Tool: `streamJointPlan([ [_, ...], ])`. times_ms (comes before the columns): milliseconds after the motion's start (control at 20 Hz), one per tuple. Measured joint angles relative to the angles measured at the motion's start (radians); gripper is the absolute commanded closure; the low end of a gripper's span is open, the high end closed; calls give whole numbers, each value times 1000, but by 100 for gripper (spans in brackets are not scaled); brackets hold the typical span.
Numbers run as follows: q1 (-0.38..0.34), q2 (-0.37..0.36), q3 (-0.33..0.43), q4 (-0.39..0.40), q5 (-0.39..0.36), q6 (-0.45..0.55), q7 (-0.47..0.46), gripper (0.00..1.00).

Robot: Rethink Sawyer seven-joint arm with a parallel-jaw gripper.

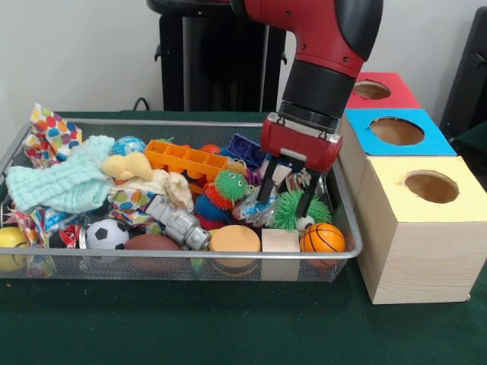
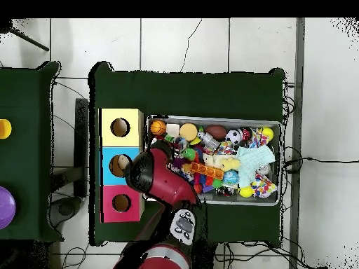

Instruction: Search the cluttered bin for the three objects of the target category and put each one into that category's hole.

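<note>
- Green cloth covers the table [image 1: 228, 327], and on it sits a wire mesh bin [image 1: 190, 268] crammed with toys.
- Along the bin's near wall, from left to right, lie a soccer ball [image 1: 106, 233], a brown football [image 1: 152, 243], a grey robot toy [image 1: 177, 223], an orange disc [image 1: 234, 239], a wooden block [image 1: 280, 241] and a small basketball [image 1: 322, 237].
- Further back are a mint cloth [image 1: 65, 182], an orange brick tray [image 1: 186, 160] and a spiky toy in blue, red and green [image 1: 222, 195].
- To the bin's right stand three boxes with round holes: yellow [image 1: 430, 186] nearest, blue [image 1: 396, 131] behind it, red [image 1: 373, 90] farthest.
- The gripper [image 1: 286, 202] hangs low in the bin's right end; its black jaws stand spread.
- A green spiky ball [image 1: 291, 209] lies under the right jaw, just behind the basketball; whether the jaw touches it I cannot tell.
</note>
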Motion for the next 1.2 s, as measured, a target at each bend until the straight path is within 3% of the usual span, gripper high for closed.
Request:
streamJointPlan([
  [250,31,-2,-31,0,37,0,0,0],
  [650,24,7,-30,1,38,0,0,0],
  [1200,14,78,-29,3,53,-1,13,0],
])
